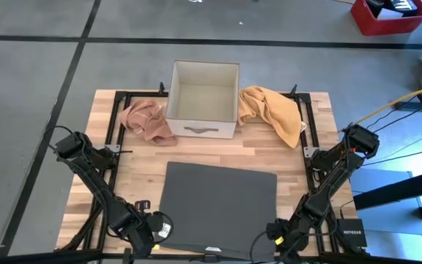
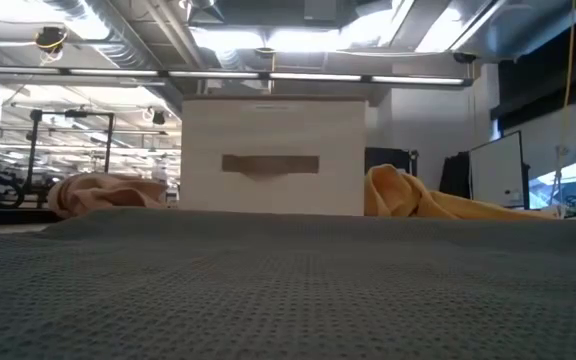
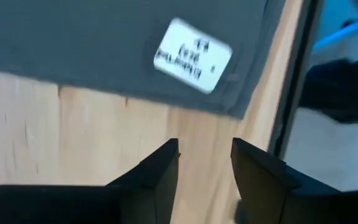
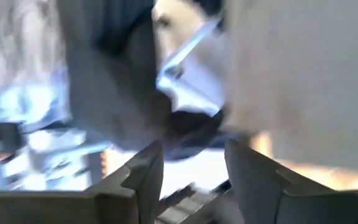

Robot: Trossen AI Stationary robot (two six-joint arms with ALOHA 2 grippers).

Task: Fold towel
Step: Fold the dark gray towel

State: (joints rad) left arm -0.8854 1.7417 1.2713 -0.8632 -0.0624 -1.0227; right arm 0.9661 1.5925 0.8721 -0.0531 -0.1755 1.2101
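Lying flat: towel (image 1: 218,207), on desk (image 1: 196,150)
Left gripper (image 3: 205,165): narrow gap, empty, just beside towel's tagged corner
Right gripper (image 4: 191,168): parted, empty, at opposite near corner

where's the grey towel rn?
High view: grey towel lies flat at the table's near middle, between both grippers, in front of the box.

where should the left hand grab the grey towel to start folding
At the near left corner of the grey towel, by its white label. The towel lies flat, so the left hand, open beside that corner, should probably pinch the edge from the table's front.
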